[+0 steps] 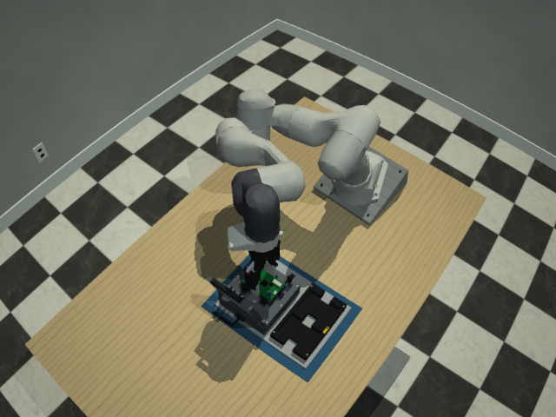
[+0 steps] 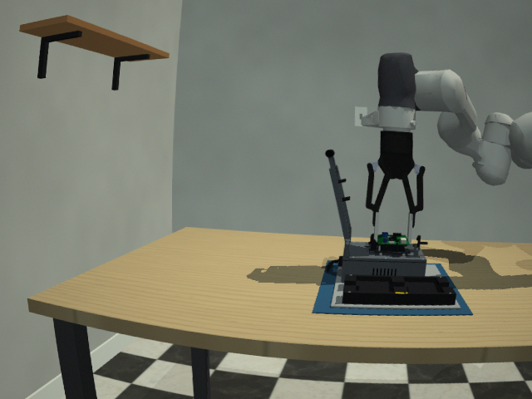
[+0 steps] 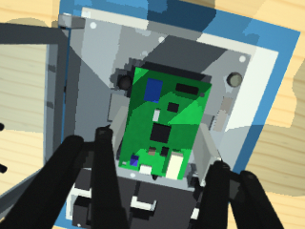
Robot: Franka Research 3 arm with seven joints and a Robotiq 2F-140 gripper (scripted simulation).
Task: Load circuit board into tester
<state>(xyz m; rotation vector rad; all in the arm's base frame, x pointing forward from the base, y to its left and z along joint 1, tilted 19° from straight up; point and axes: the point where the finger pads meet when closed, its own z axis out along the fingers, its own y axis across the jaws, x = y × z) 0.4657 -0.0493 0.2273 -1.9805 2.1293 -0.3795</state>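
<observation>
Board (image 1: 270,285) (image 2: 393,240) (image 3: 164,125) sits over the tester (image 1: 265,309) (image 2: 384,265) (image 3: 95,62), between the surface's (image 1: 148,269) (image 2: 193,292) (image 3: 286,167) long edges; the gripper (image 1: 265,280) (image 2: 393,233) (image 3: 161,127) is clamped on its sides, lid (image 1: 227,289) (image 2: 340,201) (image 3: 54,95) up.

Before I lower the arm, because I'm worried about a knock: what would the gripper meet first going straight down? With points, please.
Probably the tester's grey top (image 1: 269,311) (image 2: 360,249) (image 3: 97,67), beneath the gripper's (image 1: 265,275) (image 2: 393,239) (image 3: 163,126) fingertips, which flank the circuit board (image 1: 272,291) (image 2: 391,241) (image 3: 143,124). The remaining gap is unclear.
</observation>
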